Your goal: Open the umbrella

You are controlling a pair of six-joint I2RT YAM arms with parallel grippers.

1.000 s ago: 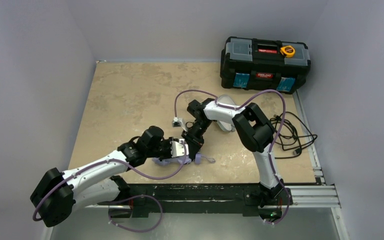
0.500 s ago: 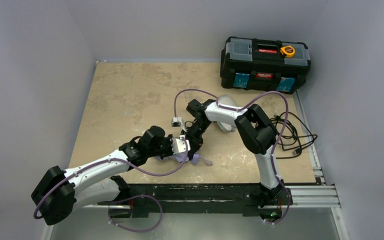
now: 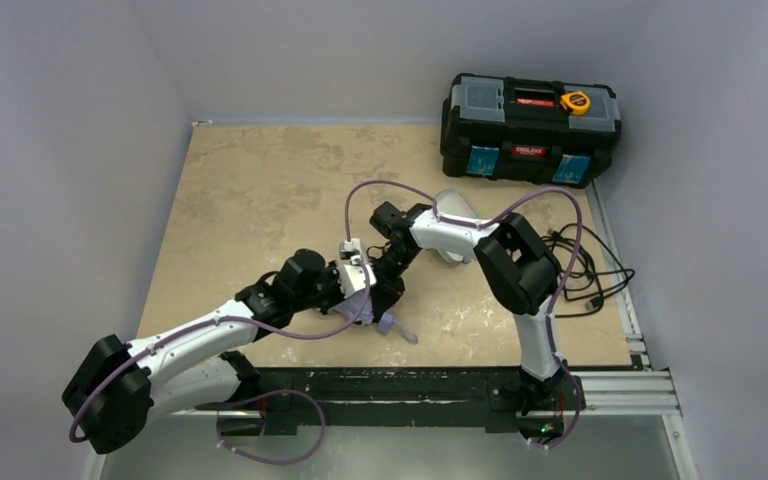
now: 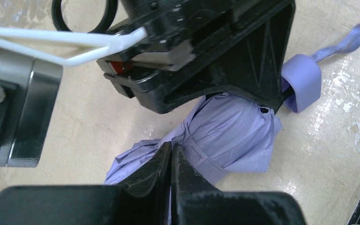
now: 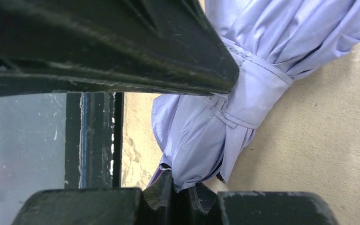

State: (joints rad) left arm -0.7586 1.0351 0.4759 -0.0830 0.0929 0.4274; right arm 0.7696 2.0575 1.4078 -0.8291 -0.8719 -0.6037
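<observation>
The umbrella point(image 4: 229, 133) is folded, its pale lavender canopy bundled on the table near the front edge. Its lavender handle point(image 4: 301, 82) and strap point(image 4: 347, 40) point right; they also show in the top view point(image 3: 388, 323). My left gripper point(image 4: 171, 150) is shut, pinching canopy fabric beside the closure band. My right gripper point(image 5: 183, 187) is shut on the canopy's loose end point(image 5: 206, 140), below the closure band point(image 5: 253, 93). In the top view the left gripper point(image 3: 363, 288) and right gripper point(image 3: 385, 293) meet over the umbrella and hide most of it.
A black toolbox point(image 3: 530, 125) with a yellow tape measure point(image 3: 575, 100) stands at the back right. Black cables point(image 3: 585, 265) lie at the right edge. A pale object point(image 3: 450, 208) lies under the right arm. The black front rail point(image 3: 410, 385) is close in front of the grippers.
The left gripper has moved a little away from the front edge. The canopy that showed below the left gripper is still in view; the handle has shifted slightly.
</observation>
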